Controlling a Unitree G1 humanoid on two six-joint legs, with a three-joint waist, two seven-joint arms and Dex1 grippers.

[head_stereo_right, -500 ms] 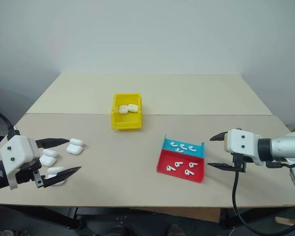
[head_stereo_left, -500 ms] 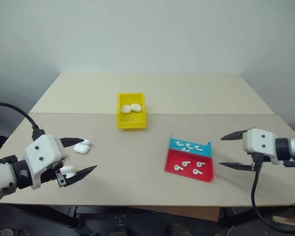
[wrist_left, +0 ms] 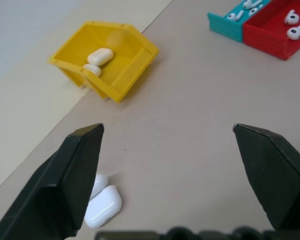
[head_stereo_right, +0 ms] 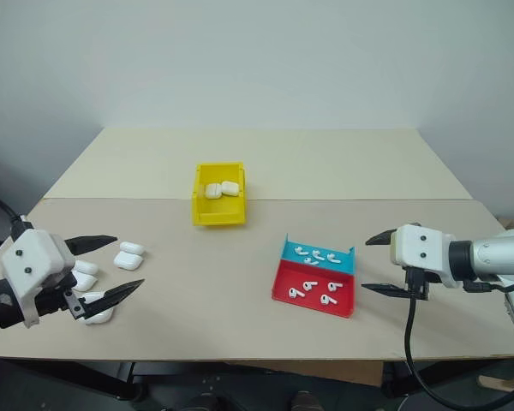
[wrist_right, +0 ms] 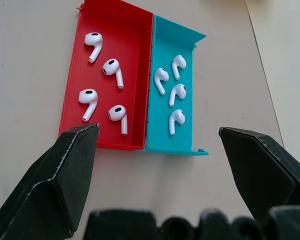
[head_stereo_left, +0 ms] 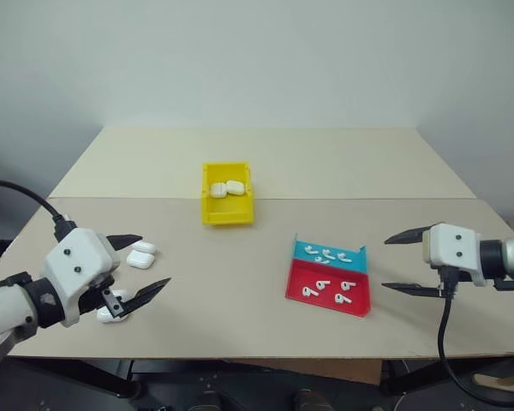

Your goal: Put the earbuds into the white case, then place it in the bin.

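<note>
We note bin (head_stereo_left: 229, 205) mid-surface, long axis running away from robot, two cases (head_stereo_left: 227, 188) inside. Earbuds (wrist_right: 104, 80) in tray (head_stereo_right: 315, 289), stems mixed. Left end effector (head_stereo_left: 135, 267) released over loose cases (head_stereo_left: 140, 256); right end effector (head_stereo_left: 404, 263) released.

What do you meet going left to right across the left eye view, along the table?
Left end effector → loose white cases → yellow bin → red-and-blue tray holding earbuds → right end effector.

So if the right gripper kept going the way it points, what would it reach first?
Probably the red-and-blue tray with the earbuds: it lies dead ahead between the open right gripper fingers. Depth is hard to judge.
</note>
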